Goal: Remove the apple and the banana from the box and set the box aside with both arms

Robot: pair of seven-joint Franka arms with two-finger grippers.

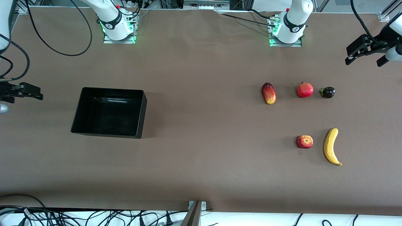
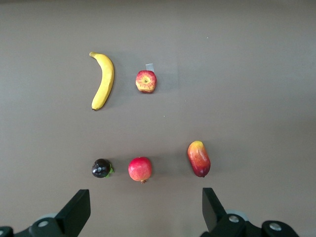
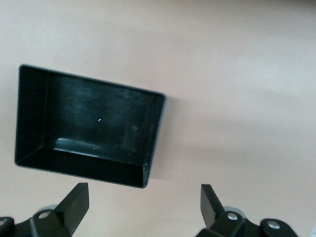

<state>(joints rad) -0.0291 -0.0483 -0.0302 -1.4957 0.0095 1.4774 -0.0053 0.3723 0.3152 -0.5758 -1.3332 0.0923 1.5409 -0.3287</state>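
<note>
Apple (image 1: 304, 142) and banana (image 1: 332, 146) already out, lower right of the frame. Box (image 1: 109, 112) empty at centre left. Left gripper (image 1: 364, 51) and right gripper (image 1: 23, 91) spread, holding nothing. Seemingly finished.

The box (image 1: 110, 112) sits on the tabletop (image 1: 201, 157) near the right tool (image 1: 23, 91); the apple (image 1: 304, 142) and banana (image 1: 331, 146) lie side by side toward the left tool (image 1: 361, 50).

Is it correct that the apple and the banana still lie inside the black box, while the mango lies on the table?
Not quite. The front view shows the box empty. The apple and the banana lie on the table toward the left arm's end, side by side. The mango does lie on the table.
</note>
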